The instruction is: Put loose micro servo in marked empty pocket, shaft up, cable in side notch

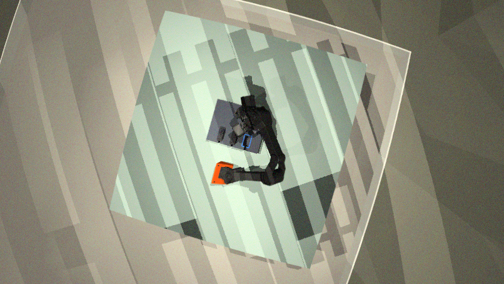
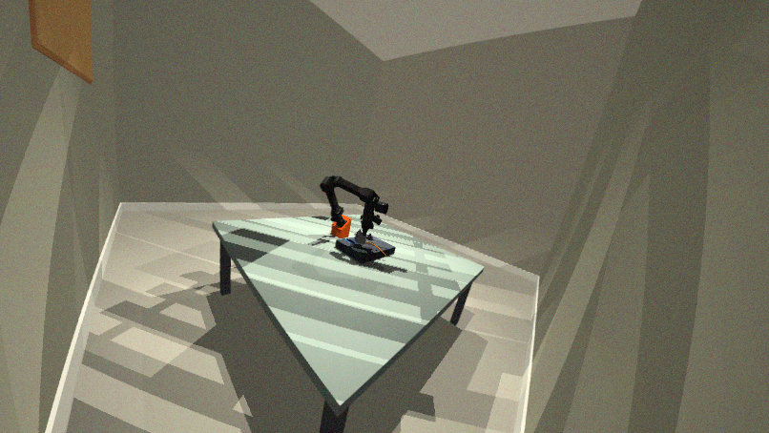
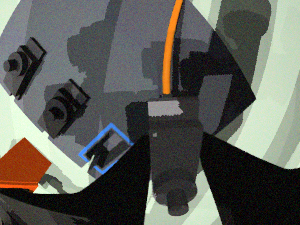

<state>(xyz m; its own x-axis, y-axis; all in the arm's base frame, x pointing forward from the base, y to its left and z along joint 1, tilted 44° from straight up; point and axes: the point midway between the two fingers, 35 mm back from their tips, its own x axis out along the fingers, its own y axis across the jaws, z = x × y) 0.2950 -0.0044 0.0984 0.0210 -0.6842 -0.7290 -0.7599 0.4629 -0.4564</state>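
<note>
Bands of light and shadow cross the glass-topped table [image 1: 229, 225] [image 2: 343, 333] and the pale floor [image 1: 88, 246] [image 2: 155, 343]. Claw [image 1: 242, 126] [image 2: 364, 232] [image 3: 175, 141]: partly open, fingers stopped against both sides of the loose servo [image 3: 175, 151], which it grips above the deck [image 1: 218, 114] [image 2: 383, 250] [image 3: 135, 29]. Shaft shows at one end of the wrist view, orange cable [image 2: 378, 247] [image 3: 169, 54] leaves the other. Exact tilt: cannot tell.

Key relation, top view: marked pocket [image 1: 246, 140] [image 2: 352, 241] [image 3: 112, 141] lies right and near of the claw, beside it, not under it. Its long axis runs roughly near to far, notch on the near side. Wrist view puts the servo's long axis askew to it, cable heading away from the notch. Judgement: a large turn, then a short shift, before lowering.

Two seated servos [image 1: 221, 133] [image 3: 22, 69] stand left of the pocket; little finger room there. Deck's near and right edges are close, with more open space beyond. Orange base [image 1: 216, 174] [image 2: 341, 230] [image 3: 22, 159] sits nearer, apart from the deck.
</note>
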